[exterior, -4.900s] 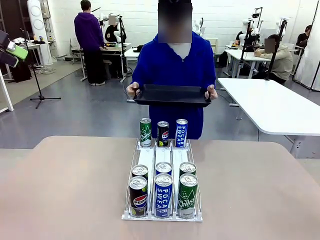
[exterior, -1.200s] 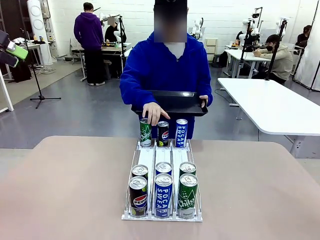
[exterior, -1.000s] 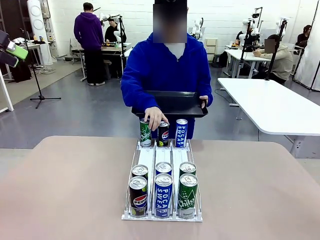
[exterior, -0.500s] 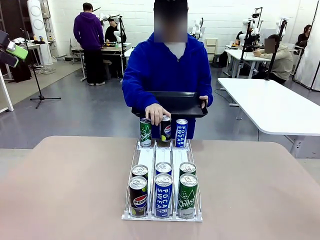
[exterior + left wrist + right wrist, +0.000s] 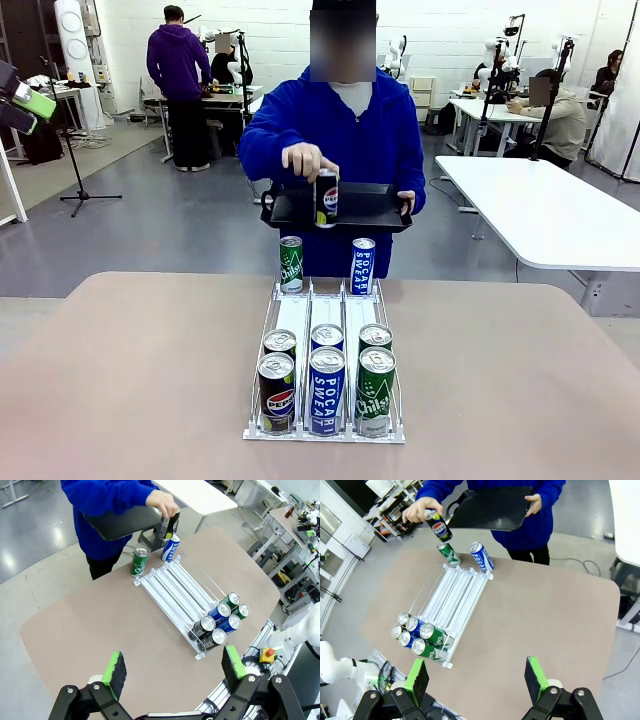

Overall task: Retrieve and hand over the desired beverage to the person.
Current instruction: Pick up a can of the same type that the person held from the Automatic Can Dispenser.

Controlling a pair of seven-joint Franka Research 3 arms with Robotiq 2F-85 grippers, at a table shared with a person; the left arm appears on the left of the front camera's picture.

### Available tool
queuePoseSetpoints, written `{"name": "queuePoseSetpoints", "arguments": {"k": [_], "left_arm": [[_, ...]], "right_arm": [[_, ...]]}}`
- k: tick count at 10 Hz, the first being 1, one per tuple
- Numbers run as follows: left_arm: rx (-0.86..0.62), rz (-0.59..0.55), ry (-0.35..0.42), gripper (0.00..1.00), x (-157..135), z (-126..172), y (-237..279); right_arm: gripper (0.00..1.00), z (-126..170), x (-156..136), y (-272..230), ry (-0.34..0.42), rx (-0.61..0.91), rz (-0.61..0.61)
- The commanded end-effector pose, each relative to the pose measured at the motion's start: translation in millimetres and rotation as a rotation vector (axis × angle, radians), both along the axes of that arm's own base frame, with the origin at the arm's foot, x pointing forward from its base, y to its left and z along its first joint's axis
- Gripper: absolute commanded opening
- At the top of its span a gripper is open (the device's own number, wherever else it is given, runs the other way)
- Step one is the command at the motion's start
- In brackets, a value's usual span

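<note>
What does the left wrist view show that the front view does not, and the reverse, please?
Left wrist view: the left gripper seen from behind, open, the rack's bare lanes from above, and a red button on a yellow box beyond the table. Front view: the three nearest cans' labels head-on, and a person in a purple hoodie far behind. Both: the person holding a Pepsi can by its top near a black tray, with a Chilsung can and a Pocari Sweat can standing at the rack's far end.

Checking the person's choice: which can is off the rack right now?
The black Pepsi can, held by its top in the person's hand at the black tray. The other eight cans all stand at the rack.
</note>
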State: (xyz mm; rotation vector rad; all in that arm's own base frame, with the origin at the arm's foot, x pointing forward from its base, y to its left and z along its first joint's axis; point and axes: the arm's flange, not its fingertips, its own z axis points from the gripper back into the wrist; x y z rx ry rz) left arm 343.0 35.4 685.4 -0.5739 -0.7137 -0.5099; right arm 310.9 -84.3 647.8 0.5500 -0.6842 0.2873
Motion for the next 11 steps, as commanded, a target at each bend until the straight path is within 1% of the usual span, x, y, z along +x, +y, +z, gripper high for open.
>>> {"name": "queuePoseSetpoints", "arguments": {"k": [1, 11], "left_arm": [[-0.010, -0.015, -0.009, 1.00, 1.0, 1.3, 0.7], [-0.010, -0.015, -0.009, 1.00, 1.0, 1.3, 0.7]], "right_arm": [[1.00, -0.2, 2.3, 0.2, -0.007, 0.018, 0.020], [1.00, -0.2, 2.3, 0.2, -0.007, 0.018, 0.020]]}}
